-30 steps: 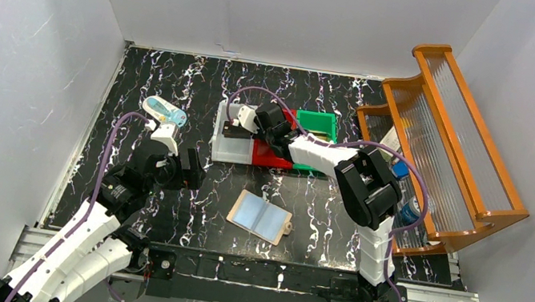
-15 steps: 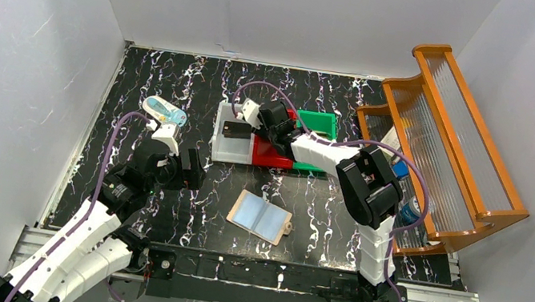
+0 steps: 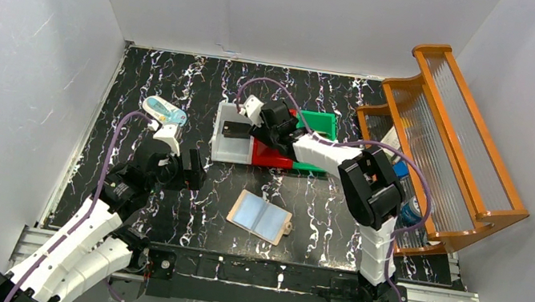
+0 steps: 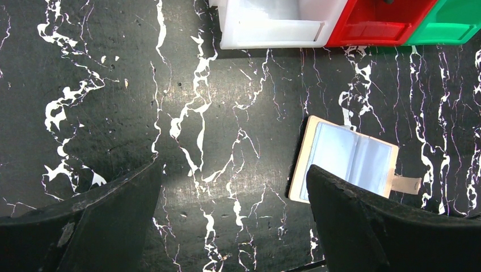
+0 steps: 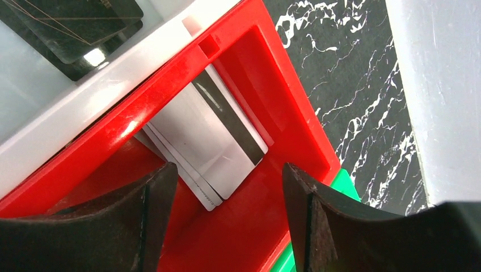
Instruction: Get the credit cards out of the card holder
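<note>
The black marbled table (image 3: pixel 179 76) carries all the things, with a wooden rack (image 3: pixel 443 146) at its right side. In the middle of it stand three bins in a row, touching each other: a white bin (image 3: pixel 230 151), a red bin (image 5: pixel 283 85) and a green bin (image 3: pixel 319 121). The card holder (image 3: pixel 260 216) lies open and flat on the table, nearer to the arms and apart from the bins. Its pale pockets seem empty, but I cannot be sure. The left fingers (image 4: pixel 113 215) are spread wide over bare table just beside the holder and hold nothing. The right fingers (image 5: pixel 136 226) hang over the red bin, also apart, with nothing between them. Under them lie silvery-grey cards (image 5: pixel 215 147) in a small pile, and black cards (image 5: pixel 79 28) lie in the white bin. I judge that the step in hand is the dropping of a card into the red bin. For the next move the right arm must rise clear of the bin. If a card remains, one arm must press the holder down while the other pulls out the thin card.
</note>
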`<state>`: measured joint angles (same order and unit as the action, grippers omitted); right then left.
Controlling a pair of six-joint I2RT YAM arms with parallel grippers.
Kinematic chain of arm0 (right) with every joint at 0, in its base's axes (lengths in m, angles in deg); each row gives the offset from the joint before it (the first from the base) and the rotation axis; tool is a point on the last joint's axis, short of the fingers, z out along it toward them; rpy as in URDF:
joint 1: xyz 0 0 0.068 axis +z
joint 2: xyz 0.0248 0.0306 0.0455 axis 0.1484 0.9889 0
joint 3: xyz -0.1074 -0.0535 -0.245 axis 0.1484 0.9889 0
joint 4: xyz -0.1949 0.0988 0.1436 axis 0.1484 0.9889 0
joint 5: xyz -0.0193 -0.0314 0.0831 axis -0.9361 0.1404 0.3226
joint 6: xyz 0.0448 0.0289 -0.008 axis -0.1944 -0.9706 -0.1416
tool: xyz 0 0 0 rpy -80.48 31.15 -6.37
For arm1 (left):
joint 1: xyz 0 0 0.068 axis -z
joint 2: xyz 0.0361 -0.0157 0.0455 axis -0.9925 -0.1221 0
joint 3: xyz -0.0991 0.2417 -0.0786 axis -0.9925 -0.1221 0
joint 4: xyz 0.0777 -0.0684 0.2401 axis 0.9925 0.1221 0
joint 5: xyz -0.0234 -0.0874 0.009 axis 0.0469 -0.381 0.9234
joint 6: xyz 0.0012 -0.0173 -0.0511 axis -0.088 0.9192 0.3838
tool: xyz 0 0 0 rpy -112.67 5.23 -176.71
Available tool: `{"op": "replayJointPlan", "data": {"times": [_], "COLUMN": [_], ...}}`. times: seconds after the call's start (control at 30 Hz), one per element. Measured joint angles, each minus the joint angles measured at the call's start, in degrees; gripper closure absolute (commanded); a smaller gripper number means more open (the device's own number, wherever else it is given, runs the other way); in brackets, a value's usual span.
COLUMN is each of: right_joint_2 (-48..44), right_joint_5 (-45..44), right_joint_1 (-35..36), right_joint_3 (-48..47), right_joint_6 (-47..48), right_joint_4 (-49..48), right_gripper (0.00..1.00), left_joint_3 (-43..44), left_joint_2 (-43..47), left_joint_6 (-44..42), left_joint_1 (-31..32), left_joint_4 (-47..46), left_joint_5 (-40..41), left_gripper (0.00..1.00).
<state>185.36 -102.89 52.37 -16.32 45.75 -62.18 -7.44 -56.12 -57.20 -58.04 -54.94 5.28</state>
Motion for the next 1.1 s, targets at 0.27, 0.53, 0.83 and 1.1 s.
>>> {"op": "replayJointPlan", "data": {"times": [0.27,0.53,0.83,1.1], "right_joint_2": [-8.72,-26.56,-35.15,-30.32], "right_joint_5": [3.04,8.33,5.01,-10.54], "right_joint_1": [-0.11,-0.11,7.65,27.58], "right_joint_3": [3.72,7.56,24.94,21.05], "right_joint_6": [-7.3,-34.03,-67.71,-89.37], "right_joint_4": [0.42,5.03,13.51,26.49], "right_gripper": [0.21,0.29,0.28,0.23], "left_joint_3": [0.0,0.0,0.24,0.66], "left_joint_2": [-0.02,0.46,1.09,0.57], "left_joint_6": [-0.15,-0.15,0.09,0.15], "left_joint_1": [0.0,0.0,0.0,0.0], "left_joint_4": [0.0,0.15,0.94,1.42], "left_joint_5": [0.0,0.57,2.78,3.74], "left_gripper": [0.02,0.01,0.02,0.02]}}
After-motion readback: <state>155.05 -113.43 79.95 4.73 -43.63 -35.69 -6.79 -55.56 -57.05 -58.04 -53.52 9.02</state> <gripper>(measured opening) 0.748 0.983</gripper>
